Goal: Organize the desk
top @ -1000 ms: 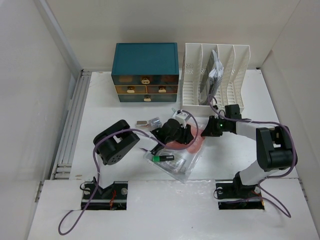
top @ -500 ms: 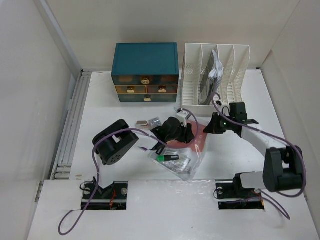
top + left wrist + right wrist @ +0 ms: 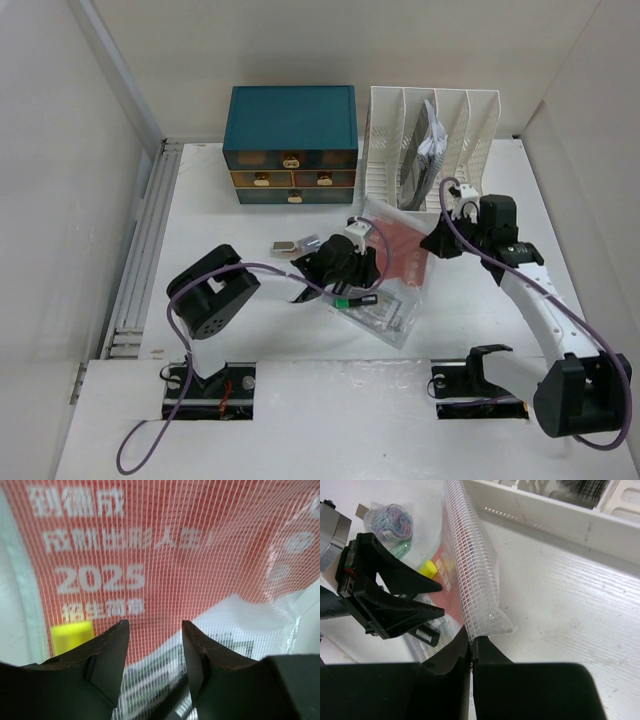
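The right pincer (image 3: 471,642) is clamped shut on one corner of a mesh pouch (image 3: 472,570), the see-through kind with a red leaflet inside, and that corner is bunched up into a bit of a roll where it's pinched. The left pincer (image 3: 155,630) has its fingers apart and sits right over the red print in the middle of the pouch; whether it's actually touching the mesh can't be told from its own camera. From above, the pouch runs long-ways from the right pincer's corner, near the foot of the white file rack (image 3: 430,140), down and left toward the near middle of the tabletop (image 3: 220,220), which sits under everything, from the arm bases to the back wall. So the pouch trails off to the right pincer's left, and the rack is just behind it. The right arm is clearly the nearer one to the rack, so if the pouch is meant for a slot, it's probably that arm's job. The pouch looks floppy, and it'll likely sag once it's lifted.
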Available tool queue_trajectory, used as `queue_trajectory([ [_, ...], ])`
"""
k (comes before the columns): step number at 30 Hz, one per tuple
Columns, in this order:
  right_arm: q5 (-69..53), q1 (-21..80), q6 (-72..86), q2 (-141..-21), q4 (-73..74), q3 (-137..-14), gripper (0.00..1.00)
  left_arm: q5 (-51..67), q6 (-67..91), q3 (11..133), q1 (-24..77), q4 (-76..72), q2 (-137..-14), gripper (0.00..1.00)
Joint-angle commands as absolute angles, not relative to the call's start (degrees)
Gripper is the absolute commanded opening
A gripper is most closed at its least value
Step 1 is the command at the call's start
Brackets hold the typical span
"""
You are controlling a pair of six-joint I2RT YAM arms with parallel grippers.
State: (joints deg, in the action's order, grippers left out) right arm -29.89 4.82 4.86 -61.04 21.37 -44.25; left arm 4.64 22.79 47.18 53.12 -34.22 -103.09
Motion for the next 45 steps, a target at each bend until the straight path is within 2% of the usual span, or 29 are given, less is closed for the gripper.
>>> queue_trajectory([
  [1, -30.1, 4.2, 3.4, -59.0, 18.1, -49.7, 0.0, 3.2, 21.5, 45.5, 52.7, -30.4, -99.1, 0.44],
  [25, -28.5, 7.2, -5.9, -54.4, 17.1, -63.5, 0.0, -0.9, 20.0, 45.5, 52.7, -22.9, -91.1, 0.44],
  [35, -27.3, 7.2, -7.0, -50.5, 16.0, -71.4, 0.0, -2.6, 18.8, 48.4, 52.7, -14.9, -80.5, 0.46],
  [39, -22.5, 7.2, -5.4, -49.1, 14.2, -73.8, 0.0, -2.1, 18.8, 49.0, 52.7, -13.3, -74.3, 0.46],
  [45, -7.9, 6.6, -2.7, -49.7, 10.6, -80.2, 0.0, -2.1, 19.3, 49.0, 52.7, -8.5, -66.2, 0.47],
])
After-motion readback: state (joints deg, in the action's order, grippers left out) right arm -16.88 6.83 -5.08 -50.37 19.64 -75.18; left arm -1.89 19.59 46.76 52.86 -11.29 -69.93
